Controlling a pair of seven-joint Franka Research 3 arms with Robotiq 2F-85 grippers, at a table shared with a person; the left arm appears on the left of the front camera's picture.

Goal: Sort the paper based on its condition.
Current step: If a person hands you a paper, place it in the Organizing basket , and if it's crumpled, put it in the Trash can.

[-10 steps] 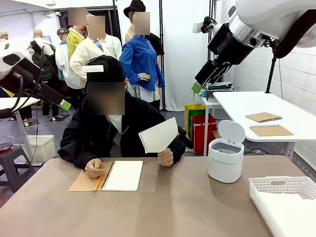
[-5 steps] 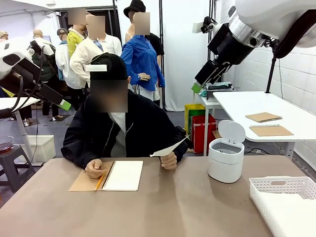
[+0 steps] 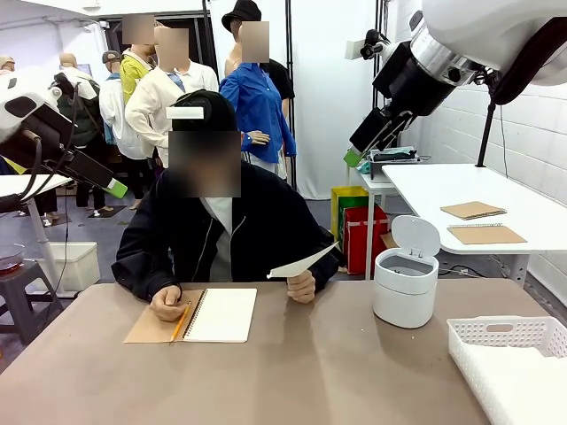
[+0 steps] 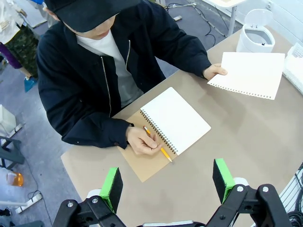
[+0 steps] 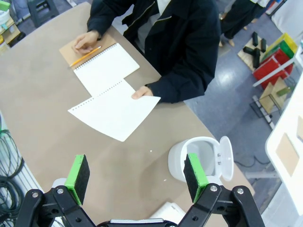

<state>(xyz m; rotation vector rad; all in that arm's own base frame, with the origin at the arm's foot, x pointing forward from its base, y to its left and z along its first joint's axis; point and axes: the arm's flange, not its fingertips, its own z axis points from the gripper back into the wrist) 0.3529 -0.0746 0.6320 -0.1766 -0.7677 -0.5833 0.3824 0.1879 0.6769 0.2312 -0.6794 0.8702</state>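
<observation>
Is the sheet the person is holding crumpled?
No, the sheet in the person's hand looks flat and smooth, with a row of spiral holes along one edge.

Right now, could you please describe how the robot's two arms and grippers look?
The left arm and right arm have white shells with black wrist sections and black cables. The left gripper and right gripper are black, bolted two-finger units tipped with green rectangular pads.

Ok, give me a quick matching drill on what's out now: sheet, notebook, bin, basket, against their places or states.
1. sheet
2. notebook
3. bin
4. basket

a. lid up
b. held in a hand
c. at the near right
d. lying open

Pairs: 1-b, 2-d, 3-a, 4-c
</observation>
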